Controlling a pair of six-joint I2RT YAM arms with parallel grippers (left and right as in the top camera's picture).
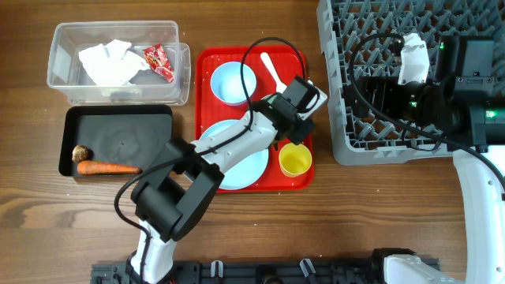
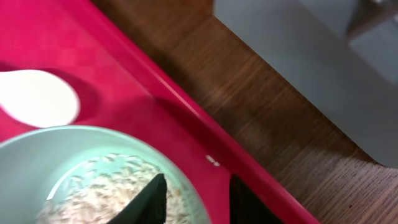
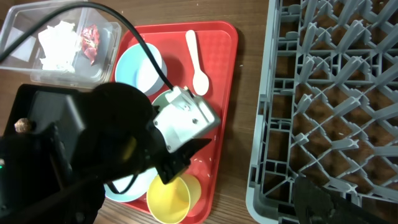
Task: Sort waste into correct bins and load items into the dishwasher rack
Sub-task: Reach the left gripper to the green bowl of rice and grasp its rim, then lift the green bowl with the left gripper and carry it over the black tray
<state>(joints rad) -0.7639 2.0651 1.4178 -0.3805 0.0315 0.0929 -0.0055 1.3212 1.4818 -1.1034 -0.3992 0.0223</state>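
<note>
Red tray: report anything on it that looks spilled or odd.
The teal bowl holds loose rice grains, unlike the empty blue bowl near it. A white speck, perhaps a stray grain, lies near the red tray edge.

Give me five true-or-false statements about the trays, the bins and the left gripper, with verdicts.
1. The orange carrot lies in the black tray. True.
2. The yellow cup stands in the black tray. False: it stands on the red tray.
3. The crumpled tissue and the red wrapper are in the clear tub. True.
4. The bowl at the left gripper is empty. False: it holds rice grains.
5. The white spoon lies inside the clear tub. False: it lies on the red tray.
</note>
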